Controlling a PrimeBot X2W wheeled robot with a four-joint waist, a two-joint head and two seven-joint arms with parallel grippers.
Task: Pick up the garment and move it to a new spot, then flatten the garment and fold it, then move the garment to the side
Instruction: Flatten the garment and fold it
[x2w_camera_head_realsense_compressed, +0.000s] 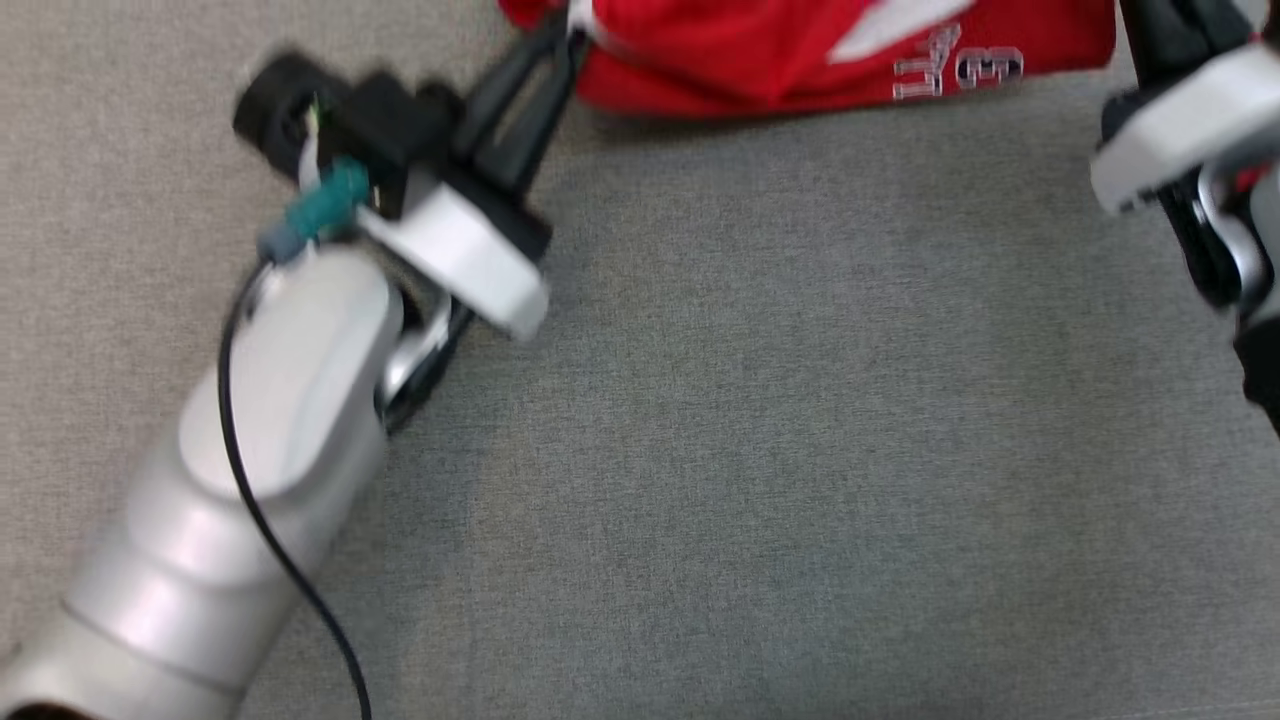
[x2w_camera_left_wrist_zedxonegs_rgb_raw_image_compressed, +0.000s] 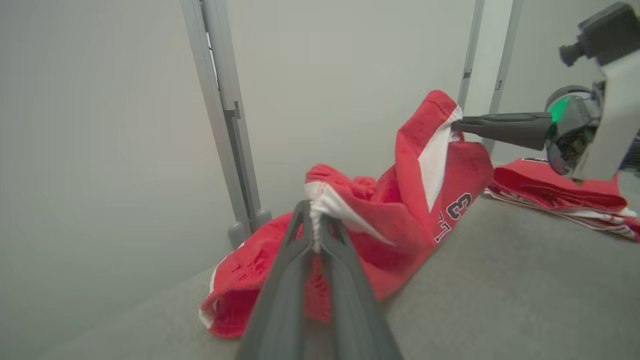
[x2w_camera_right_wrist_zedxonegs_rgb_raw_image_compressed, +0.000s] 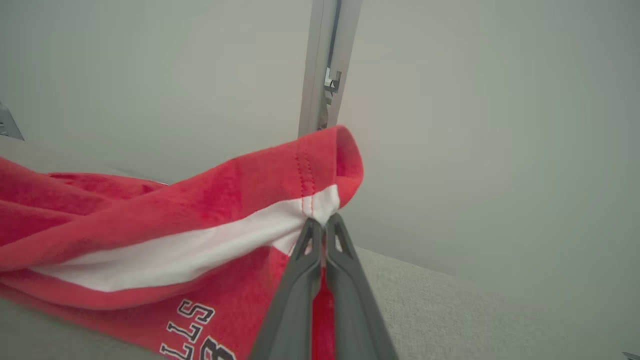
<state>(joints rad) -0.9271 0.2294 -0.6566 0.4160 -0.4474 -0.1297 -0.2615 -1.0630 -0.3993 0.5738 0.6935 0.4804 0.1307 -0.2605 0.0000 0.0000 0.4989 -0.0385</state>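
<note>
The left tool (x2w_camera_left_wrist_zedxonegs_rgb_raw_image_compressed: 315, 220) is clamped on a white-trimmed edge of the red garment (x2w_camera_left_wrist_zedxonegs_rgb_raw_image_compressed: 400, 225), the right tool (x2w_camera_right_wrist_zedxonegs_rgb_raw_image_compressed: 322, 225) pinches its white stripe at another corner, both corners raised while the rest sags onto the grey surface (x2w_camera_head_realsense_compressed: 760, 450), near a folded red pile (x2w_camera_left_wrist_zedxonegs_rgb_raw_image_compressed: 555, 192).

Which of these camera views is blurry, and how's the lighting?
Head view: motion blur smears the left gripper and the lettering on the red garment. Left wrist view: sharper, garment folds clear, light soft and even. Right wrist view: stitching beside the right gripper is crisp, no glare, wall behind hazy.
</note>
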